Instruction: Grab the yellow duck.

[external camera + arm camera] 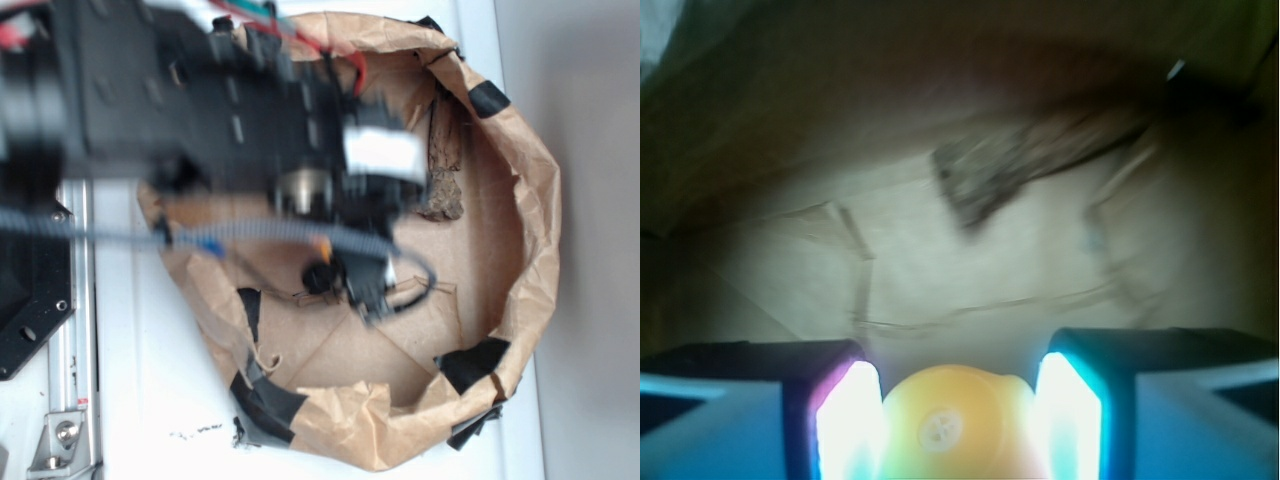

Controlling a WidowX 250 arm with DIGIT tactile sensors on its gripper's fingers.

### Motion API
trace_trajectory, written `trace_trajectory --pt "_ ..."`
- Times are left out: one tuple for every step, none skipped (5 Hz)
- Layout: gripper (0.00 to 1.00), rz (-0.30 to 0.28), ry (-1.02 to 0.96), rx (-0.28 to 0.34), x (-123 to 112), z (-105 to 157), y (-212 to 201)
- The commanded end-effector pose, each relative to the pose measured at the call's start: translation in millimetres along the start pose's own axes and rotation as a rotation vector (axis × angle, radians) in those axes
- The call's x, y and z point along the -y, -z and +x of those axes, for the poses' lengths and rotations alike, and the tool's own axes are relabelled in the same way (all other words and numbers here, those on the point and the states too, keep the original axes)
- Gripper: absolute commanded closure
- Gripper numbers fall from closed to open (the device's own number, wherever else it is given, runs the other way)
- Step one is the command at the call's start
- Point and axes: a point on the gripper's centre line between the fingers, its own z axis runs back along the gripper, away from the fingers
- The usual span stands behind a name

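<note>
Yellow duck (958, 425) showing a pale round mark, black gripper (960, 420) pads glowing white, brown mottled bark lump (985, 178), tan paper bag (530, 250) wearing black tape patches.

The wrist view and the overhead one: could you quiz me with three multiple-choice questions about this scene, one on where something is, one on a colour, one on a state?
1. Where is the yellow duck?
A. between the gripper's fingers
B. beside the bark lump
C. outside the paper ring

2. What colour is the tape on the paper ring?
A. white
B. black
C. green

3. How does the gripper stand?
A. wide open, empty
B. out of view
C. closed on the duck

Answers: A, the fingers flank it; B, the tape patches are dark; C, both pads touch it.
</note>
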Motion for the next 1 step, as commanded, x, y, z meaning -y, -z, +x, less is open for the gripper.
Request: trace_trajectory --pt "1.00 0.030 0.053 0.047 -3.1 16.1 -22.8"
